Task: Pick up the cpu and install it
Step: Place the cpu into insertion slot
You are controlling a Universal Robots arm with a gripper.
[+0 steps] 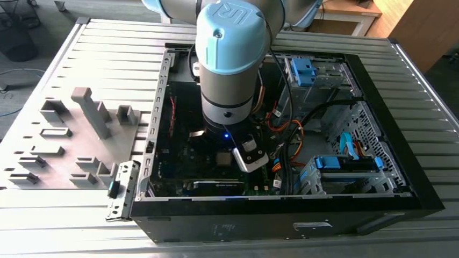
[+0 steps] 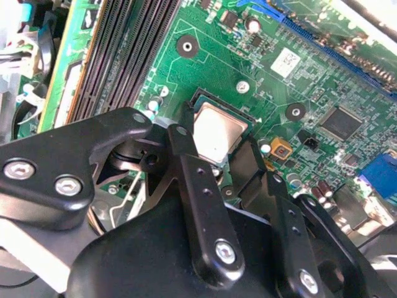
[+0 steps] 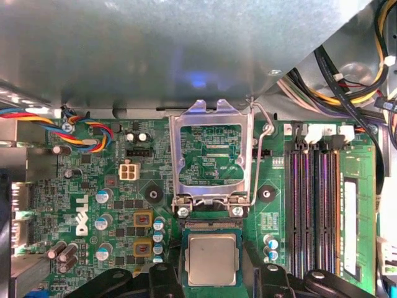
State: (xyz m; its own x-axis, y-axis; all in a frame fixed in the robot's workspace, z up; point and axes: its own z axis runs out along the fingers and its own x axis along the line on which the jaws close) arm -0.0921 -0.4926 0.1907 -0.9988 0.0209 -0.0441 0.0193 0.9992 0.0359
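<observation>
The arm (image 1: 229, 64) reaches down into the open computer case (image 1: 215, 230). On the exterior view, take the case as a clock face. The gripper (image 3: 213, 270) is low inside it, at about 8 o'clock. The grey plastic blocks (image 1: 90, 115) lie outside the case, off at 9 o'clock.

The cpu (image 3: 212, 259) is the small shiny square chip. It lies flat on the green motherboard (image 3: 93, 186), right in or just over its dark socket (image 2: 217, 99); I cannot tell if it is fully down.

Now make the chip the clock, with the flipped-up metal frame (image 3: 211, 110) at 12. The two black fingers (image 3: 164, 280) stand at 3 and 9, one on each side. They are open only as wide as the chip and look to be pinching its edges. The memory slots (image 3: 313, 211) run past 3 o'clock.

The chip is square, so it has no long side. It sits straight between the fingers, with its edges lined up with the socket.
</observation>
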